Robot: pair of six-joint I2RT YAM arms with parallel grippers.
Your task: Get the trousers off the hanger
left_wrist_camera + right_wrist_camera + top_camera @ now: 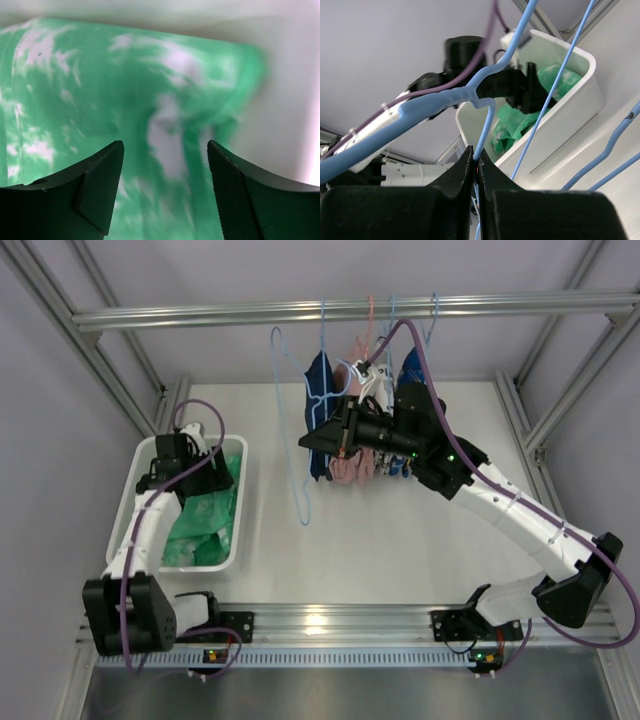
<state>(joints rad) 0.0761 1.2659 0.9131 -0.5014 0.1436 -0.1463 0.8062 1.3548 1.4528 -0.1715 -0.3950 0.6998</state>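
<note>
The bright green trousers (pixel 205 520) lie bunched in the white bin (pixel 243 502), off the hanger. They fill the left wrist view (pixel 100 100) and show in the right wrist view (pixel 512 122). My left gripper (pixel 168 462) (pixel 165 147) is open and empty just above them, inside the bin. The light-blue wire hanger (pixel 304 518) hangs bare from the rail, left of the other garments. My right gripper (pixel 310 442) (pixel 476 155) is shut on the hanger's thin wire (pixel 487 125), jaws pressed together around it.
A metal rail (pixel 200 315) runs across the top. A navy garment (pixel 322 390), a pink garment (pixel 350 468) on a pink hanger (pixel 370 315) and a blue-and-white patterned garment (pixel 408 368) hang behind my right arm. The bin (pixel 570 112) stands at the left.
</note>
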